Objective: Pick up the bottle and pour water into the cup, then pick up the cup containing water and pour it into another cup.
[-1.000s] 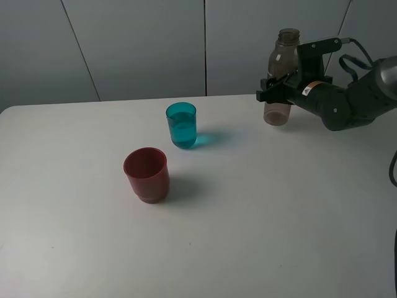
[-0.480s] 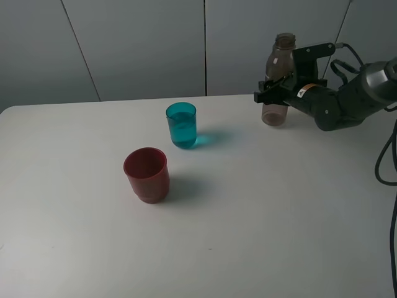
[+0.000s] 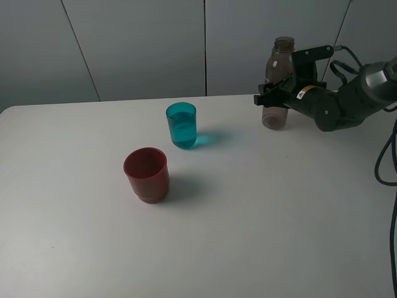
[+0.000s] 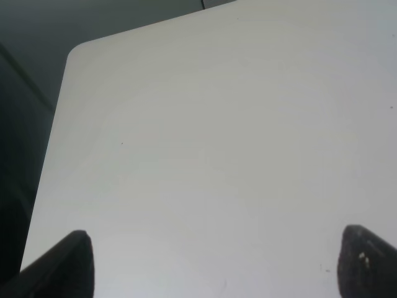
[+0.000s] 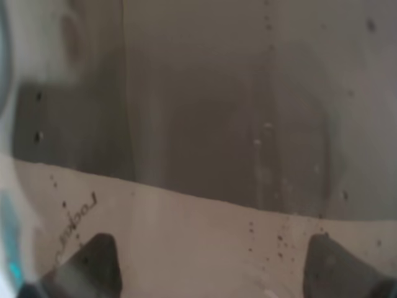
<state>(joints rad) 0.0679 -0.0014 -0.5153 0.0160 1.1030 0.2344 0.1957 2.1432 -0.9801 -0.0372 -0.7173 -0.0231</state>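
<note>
The smoky grey-brown bottle (image 3: 276, 69) stands upright at the back right of the white table (image 3: 260, 205), its base on or just above the top. My right gripper (image 3: 273, 99) is shut on the bottle's lower body, and the bottle (image 5: 205, 124) fills the right wrist view between the two fingertips of the right gripper (image 5: 211, 270). The teal cup (image 3: 181, 125) holds water and stands mid-table, well left of the bottle. The dark red cup (image 3: 146, 174) stands in front of and left of the teal cup. My left gripper (image 4: 214, 261) is open and empty over bare table.
A grey panelled wall (image 3: 142, 43) runs behind the table's far edge, close behind the bottle. The right arm's cables (image 3: 384, 155) hang at the right edge. The left wrist view shows a rounded table corner (image 4: 77, 53) with dark floor beyond.
The right gripper has carried the bottle slightly left and down toward the table at the back right. The cups have not moved.
</note>
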